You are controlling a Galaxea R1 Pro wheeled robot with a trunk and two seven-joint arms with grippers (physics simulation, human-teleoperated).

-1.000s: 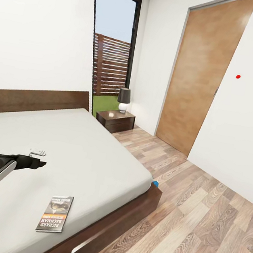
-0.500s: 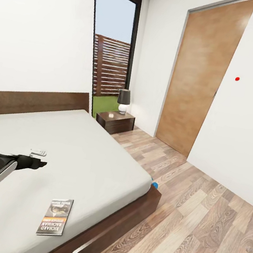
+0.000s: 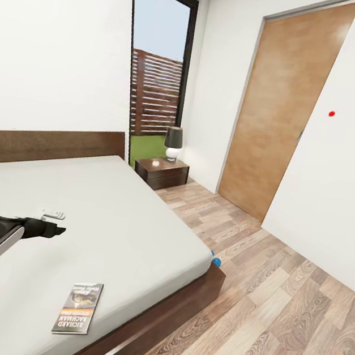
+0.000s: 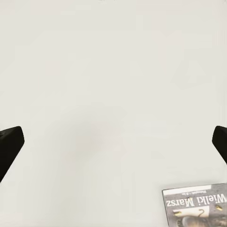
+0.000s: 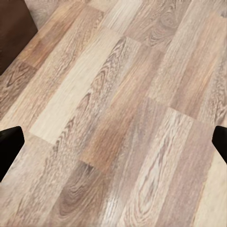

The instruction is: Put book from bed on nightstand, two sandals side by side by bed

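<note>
A: How far had it got?
B: Nowhere yet. The book (image 3: 78, 307) lay on the bed (image 3: 134, 234), near its foot edge. A blue sandal (image 3: 216, 261) peeked out beside the bed's corner.
A: Grippers?
B: Left gripper (image 4: 113, 142) spread wide above the mattress, right gripper (image 5: 113, 142) wide over bare floor (image 3: 271, 307), both empty. The nightstand (image 3: 161, 171) stood beside the headboard, with open floor alongside.

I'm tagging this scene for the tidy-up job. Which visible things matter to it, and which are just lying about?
Job things:
book, lying flat on the bed
nightstand beside the headboard
blue sandal, just peeking out at the bed's corner
left hand, over the mattress

Just lying about:
lamp on the nightstand
wooden door
</note>
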